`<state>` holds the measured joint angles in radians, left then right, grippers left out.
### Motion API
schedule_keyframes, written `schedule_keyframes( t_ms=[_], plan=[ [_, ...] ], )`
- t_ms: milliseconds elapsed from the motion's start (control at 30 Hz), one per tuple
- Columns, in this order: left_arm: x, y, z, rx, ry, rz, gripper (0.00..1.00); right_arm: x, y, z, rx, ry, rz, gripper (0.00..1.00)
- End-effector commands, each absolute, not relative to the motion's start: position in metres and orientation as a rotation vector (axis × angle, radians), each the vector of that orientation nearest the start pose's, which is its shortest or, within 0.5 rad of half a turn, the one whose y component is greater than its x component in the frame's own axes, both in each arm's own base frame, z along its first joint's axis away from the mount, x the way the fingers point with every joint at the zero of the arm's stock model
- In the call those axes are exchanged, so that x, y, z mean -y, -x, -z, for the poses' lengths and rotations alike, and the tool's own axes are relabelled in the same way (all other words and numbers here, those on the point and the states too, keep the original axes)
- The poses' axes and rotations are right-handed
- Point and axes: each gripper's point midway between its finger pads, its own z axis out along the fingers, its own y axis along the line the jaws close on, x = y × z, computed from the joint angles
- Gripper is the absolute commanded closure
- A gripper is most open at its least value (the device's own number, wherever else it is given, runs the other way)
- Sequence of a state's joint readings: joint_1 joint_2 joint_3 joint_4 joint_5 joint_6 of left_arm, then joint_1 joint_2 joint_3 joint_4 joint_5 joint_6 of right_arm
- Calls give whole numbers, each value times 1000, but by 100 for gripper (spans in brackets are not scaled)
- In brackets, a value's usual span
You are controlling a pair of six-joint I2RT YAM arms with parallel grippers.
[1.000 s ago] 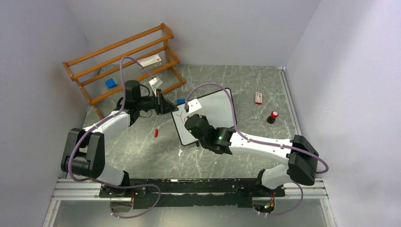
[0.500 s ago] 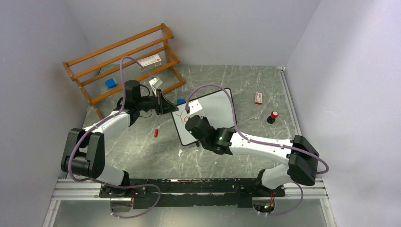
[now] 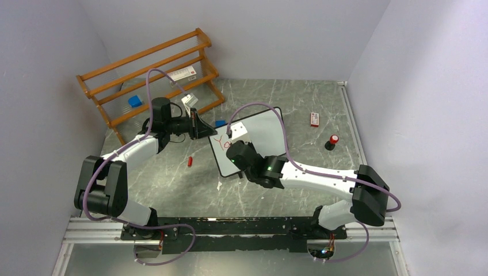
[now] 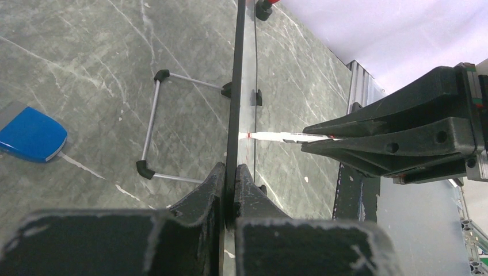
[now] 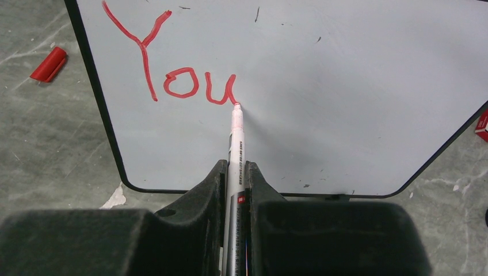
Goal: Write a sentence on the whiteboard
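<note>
The whiteboard (image 3: 262, 127) stands near the middle of the bench (image 3: 172, 184), its long axis running from 8 to 2 o'clock in the top view. The left jaws are clamped shut on its 9 o'clock edge. The right jaws grip a marker (image 5: 236, 138), which points to 12 o'clock in the right wrist view. Its tip touches the end of the red sentence (image 5: 172, 80), which reads "You" and runs toward 3 o'clock. A red cap (image 3: 190, 161) lies at the board's 8 o'clock.

Left end effector (image 4: 230, 171) clamped on whiteboard (image 4: 236, 86) edge; right end effector (image 5: 235, 168) clamped on marker (image 5: 236, 135); both arms extended forward, converging.
</note>
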<state>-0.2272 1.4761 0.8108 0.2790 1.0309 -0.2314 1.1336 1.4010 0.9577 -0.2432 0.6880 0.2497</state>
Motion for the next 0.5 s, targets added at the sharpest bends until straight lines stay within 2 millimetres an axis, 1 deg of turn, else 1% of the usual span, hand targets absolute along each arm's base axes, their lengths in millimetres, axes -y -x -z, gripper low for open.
schedule_keyframes(
  t_ms=[0, 67, 200, 367, 467],
  plan=[
    [232, -306, -146, -1935, -709, 1273, 95, -280, -252, -167, -1976, 508, -76, 100],
    [233, -306, -146, -1935, -707, 1275, 95, -279, -252, -173, -1961, 504, -94, 100],
    [233, -306, -146, -1937, -709, 1273, 95, -276, -253, -178, -1949, 498, -107, 100],
    [232, -306, -145, -1939, -708, 1271, 95, -271, -260, -184, -1937, 468, -126, 100],
    [232, -306, -145, -1940, -708, 1272, 95, -272, -264, -189, -1927, 464, -144, 100]
  ],
)
